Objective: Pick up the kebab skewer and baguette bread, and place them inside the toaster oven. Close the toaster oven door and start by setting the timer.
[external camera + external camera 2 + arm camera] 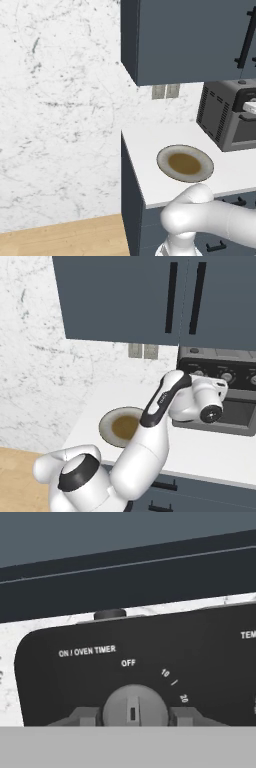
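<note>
The toaster oven [220, 117] [235, 423] stands at the back right of the counter. Its door [241, 412] is up against the front, with the dark window facing out. In the hand view my gripper [132, 718] is at the oven's control panel [60, 677]. One fingertip [82, 717] presses on each side of the round grey timer knob [132, 704]. The knob's mark points straight up towards OFF. The white hand [210, 393] [250, 106] is against the top of the oven's front. The kebab skewer and baguette bread are out of view.
A round plate [197, 156] [107, 423] with a brown centre lies on the white counter [145, 145] left of the oven. Dark blue wall cupboards [190, 35] [125, 296] hang close above the oven. More knobs [227, 376] sit to the right on the panel.
</note>
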Available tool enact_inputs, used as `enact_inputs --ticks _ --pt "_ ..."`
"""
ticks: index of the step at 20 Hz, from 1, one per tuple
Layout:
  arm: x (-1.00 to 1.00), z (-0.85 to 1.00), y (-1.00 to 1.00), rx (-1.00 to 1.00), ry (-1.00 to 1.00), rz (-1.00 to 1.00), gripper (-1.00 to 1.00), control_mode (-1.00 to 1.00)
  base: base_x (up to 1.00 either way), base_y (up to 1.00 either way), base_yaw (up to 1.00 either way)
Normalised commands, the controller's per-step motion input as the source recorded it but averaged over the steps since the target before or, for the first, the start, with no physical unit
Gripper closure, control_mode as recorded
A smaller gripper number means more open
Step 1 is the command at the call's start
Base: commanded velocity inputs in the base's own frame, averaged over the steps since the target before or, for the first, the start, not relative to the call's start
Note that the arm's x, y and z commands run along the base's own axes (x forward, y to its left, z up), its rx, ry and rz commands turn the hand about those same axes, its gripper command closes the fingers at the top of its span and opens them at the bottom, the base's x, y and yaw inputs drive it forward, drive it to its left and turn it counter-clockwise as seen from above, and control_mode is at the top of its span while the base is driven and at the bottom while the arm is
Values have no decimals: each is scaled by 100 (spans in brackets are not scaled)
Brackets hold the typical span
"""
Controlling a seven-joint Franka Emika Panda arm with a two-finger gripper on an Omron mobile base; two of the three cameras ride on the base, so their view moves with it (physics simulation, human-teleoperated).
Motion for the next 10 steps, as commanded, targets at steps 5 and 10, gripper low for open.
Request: enact_inputs --ticks 5,10 --pt "-17 -4 -2 22 -5 -2 100 -100 0 0 0" --pt "-12 -14 -11 27 -6 0 100 -100 0 0 0"
